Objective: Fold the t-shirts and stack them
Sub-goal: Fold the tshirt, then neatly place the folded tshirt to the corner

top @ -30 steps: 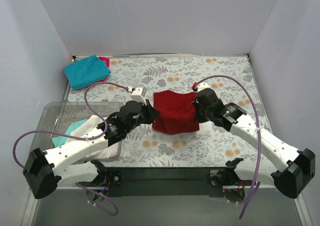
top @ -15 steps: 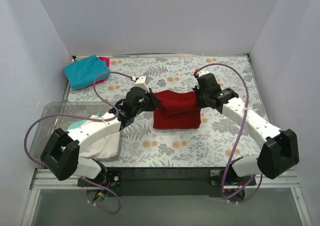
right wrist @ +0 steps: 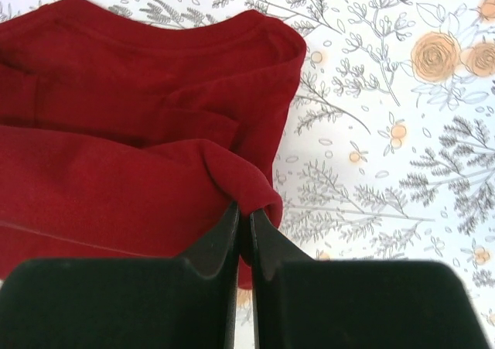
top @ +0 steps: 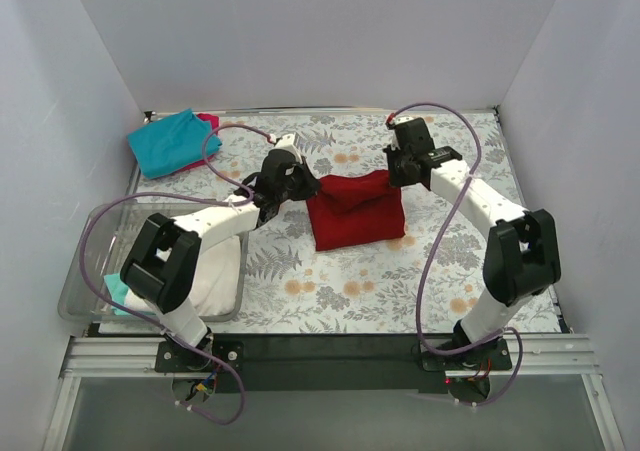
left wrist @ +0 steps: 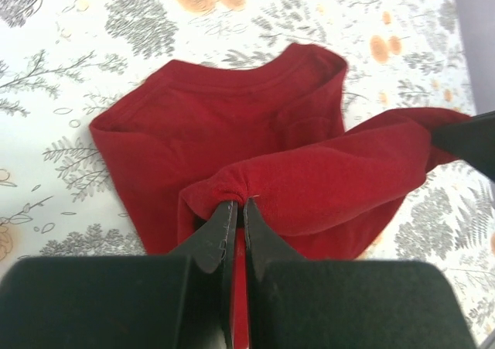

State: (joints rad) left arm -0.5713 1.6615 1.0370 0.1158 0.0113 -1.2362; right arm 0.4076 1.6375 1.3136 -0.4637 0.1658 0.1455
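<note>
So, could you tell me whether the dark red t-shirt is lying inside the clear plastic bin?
No, the dark red t-shirt lies on the floral table, to the right of the clear bin and apart from it.

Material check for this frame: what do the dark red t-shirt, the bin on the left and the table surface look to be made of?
Dark red t-shirt: soft, matte knit cloth, probably cotton jersey; it drapes and bunches, and has a stitched collar band.
Bin: clear, glossy rigid plastic; its contents show through the walls.
Table surface: flat matte covering with a floral print; whether it is cloth or vinyl is unclear.
</note>
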